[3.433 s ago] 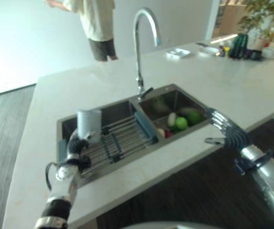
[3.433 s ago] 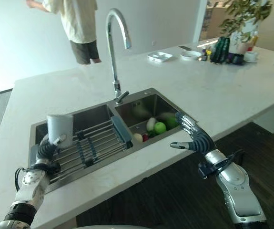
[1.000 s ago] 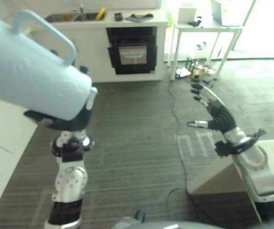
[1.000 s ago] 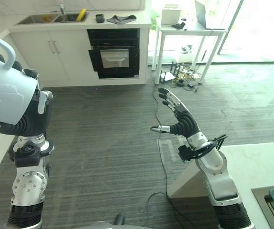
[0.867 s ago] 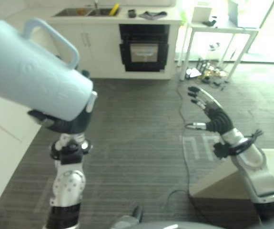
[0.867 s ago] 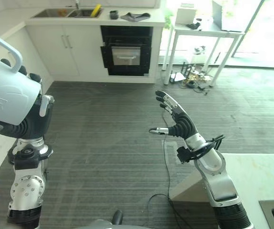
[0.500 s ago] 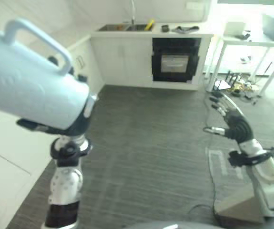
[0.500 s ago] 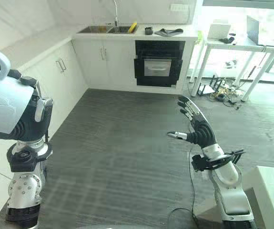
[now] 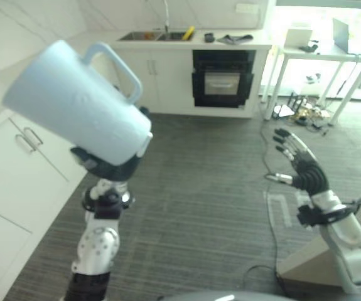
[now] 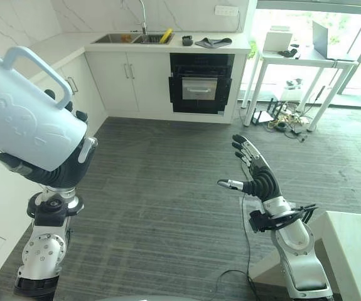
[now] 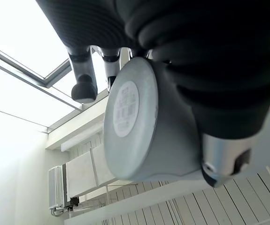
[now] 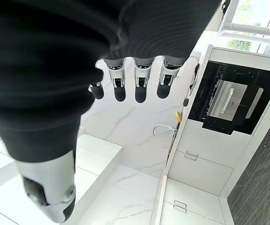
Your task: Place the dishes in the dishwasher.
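Observation:
A pale blue jug with a loop handle is held high at the left, tilted with its mouth up and left; its grey base faces the left wrist camera. My left hand is curled round the jug's lower end. My right hand is raised at the right over the floor, fingers straight and spread, holding nothing. Its fingers show straight in the right wrist view.
A dark wood floor stretches ahead. White cabinets run along the left and the far wall, with a built-in black oven and a sink with faucet above. A white table stands at the far right. A white counter corner is close right.
The camera has swung, shifting the room in view. The jug stays in my left hand, now tilted more upright. My right hand stays open.

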